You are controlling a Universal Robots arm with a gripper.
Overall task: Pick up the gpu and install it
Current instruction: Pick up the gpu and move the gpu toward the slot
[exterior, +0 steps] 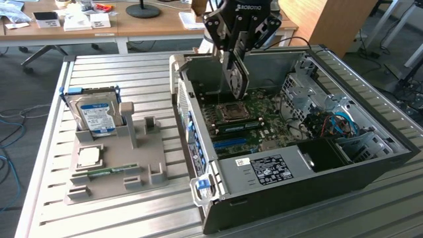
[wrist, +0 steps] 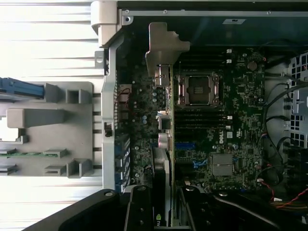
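Above the open black computer case [exterior: 370, 166], which stands toward the slatted metal bench's [exterior: 119, 67] edge on the exterior view's right, the black two-fingered hand [exterior: 237, 58] is clenched on the gpu [exterior: 239, 82], a black-shrouded fan card with a silver metal end bracket [wrist: 162, 48]. It hangs on edge over the green motherboard [exterior: 254, 119], beside the square processor socket [exterior: 233, 110]; contact cannot be told. Near the bench's opposite edge, a grey moulded holder [exterior: 132, 163] carries an upright blue-labelled silver hard drive [exterior: 96, 116].
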